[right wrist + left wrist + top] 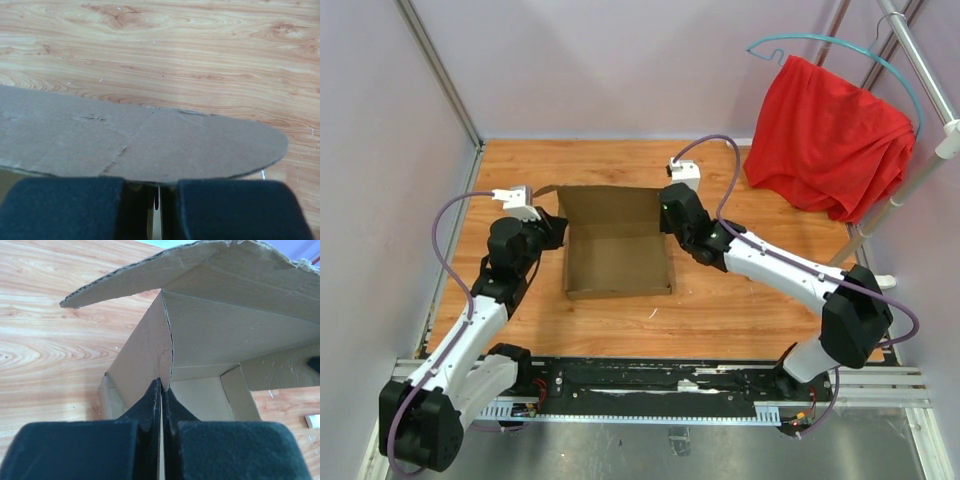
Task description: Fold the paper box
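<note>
The paper box (617,250) is brown cardboard and stands half formed on the wooden table, with its walls up and its lid flap raised at the back. My left gripper (558,228) is shut at the box's left wall. In the left wrist view its tips (162,385) are at the free cut edge of the side wall (142,365). My right gripper (668,213) is shut at the box's right wall. In the right wrist view a rounded cardboard flap (150,145) lies across my right gripper (159,187) and hides its tips.
A red cloth (830,135) hangs from a blue hanger on a metal rack (920,70) at the back right. A black rail (660,385) holding the arm bases runs along the near edge. Pale walls close in the left and back sides.
</note>
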You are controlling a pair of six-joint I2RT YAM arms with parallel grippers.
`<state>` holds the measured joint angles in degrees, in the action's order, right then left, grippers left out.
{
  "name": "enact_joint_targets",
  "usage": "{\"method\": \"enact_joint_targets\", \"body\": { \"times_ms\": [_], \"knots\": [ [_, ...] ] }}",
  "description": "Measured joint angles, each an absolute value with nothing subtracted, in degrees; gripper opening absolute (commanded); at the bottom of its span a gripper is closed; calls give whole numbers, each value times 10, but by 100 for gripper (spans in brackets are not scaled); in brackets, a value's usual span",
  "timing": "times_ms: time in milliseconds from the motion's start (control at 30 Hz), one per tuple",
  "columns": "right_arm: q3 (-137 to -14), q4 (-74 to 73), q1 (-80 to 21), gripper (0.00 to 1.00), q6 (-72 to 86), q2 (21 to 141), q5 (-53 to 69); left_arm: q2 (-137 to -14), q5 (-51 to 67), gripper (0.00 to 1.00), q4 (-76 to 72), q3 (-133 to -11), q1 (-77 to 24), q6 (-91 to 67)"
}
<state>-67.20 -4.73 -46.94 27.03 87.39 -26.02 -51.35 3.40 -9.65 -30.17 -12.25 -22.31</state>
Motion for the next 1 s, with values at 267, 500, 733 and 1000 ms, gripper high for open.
{"method": "enact_joint_targets", "body": {
  "times_ms": [267, 500, 733, 1000],
  "knots": [
    [-607, 5, -507, 2, 294, 840, -309, -452, 31, 2, -56, -274, -125, -231],
    [-580, 18, -516, 2, 324, 829, -315, -429, 34, 2, -33, -266, -126, -241],
    [-577, -20, -525, 3, 342, 853, -313, -429, 44, 16, -5, -256, -130, -246],
    [-531, -28, -544, 2, 357, 841, -359, -399, 65, 39, 28, -255, -134, -258]
  ]
}}
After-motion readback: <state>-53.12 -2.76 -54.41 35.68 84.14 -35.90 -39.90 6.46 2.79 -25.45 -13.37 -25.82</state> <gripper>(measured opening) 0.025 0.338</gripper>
